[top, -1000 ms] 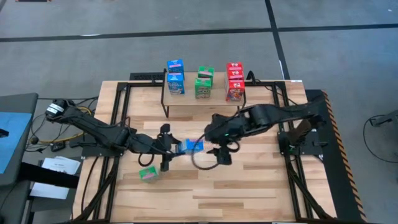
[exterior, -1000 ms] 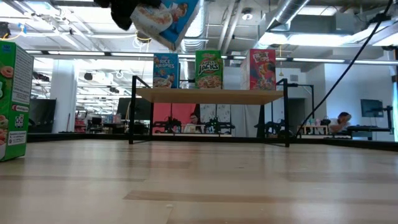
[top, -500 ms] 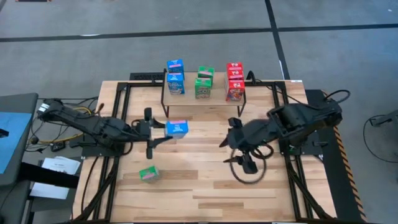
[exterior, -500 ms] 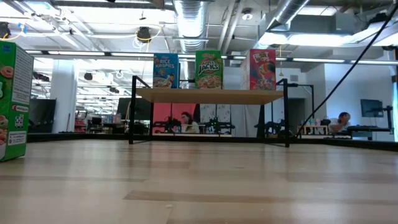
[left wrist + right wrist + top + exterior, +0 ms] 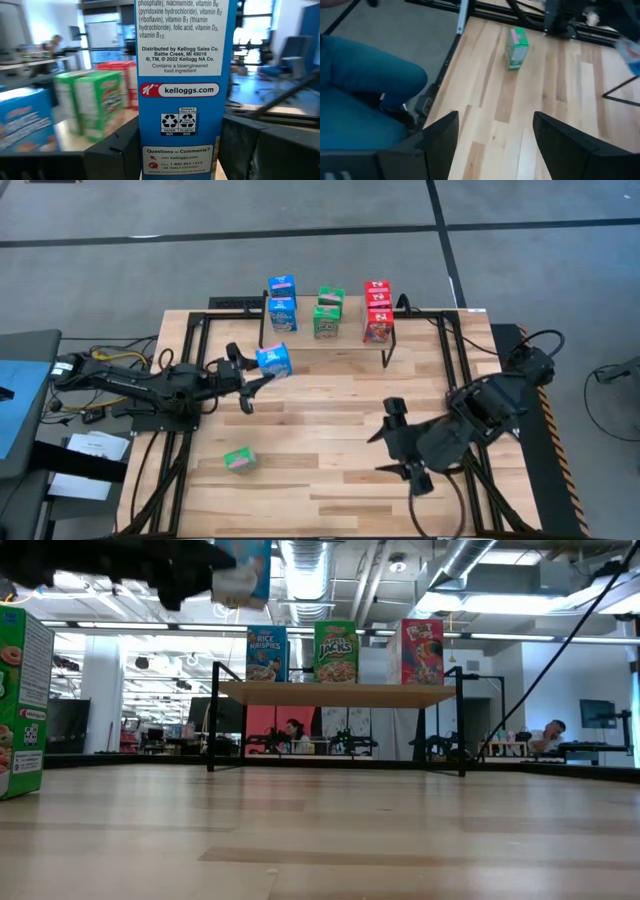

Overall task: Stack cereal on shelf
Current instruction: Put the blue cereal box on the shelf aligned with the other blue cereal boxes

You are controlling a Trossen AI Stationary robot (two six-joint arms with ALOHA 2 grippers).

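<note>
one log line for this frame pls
left hand: shut on blue box, carrying toward shelf | right hand: open, empty | green box: on table

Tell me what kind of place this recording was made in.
Probably a robotics lab in an open-plan workspace: exposed ceiling ducts, more arm rigs behind the shelf, and a seated person at a desk.

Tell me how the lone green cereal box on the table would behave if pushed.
The green box stands upright on the plank table, taller than wide, so a high push would probably tip it. Cardboard and small, it is likely light and slides easily.
</note>
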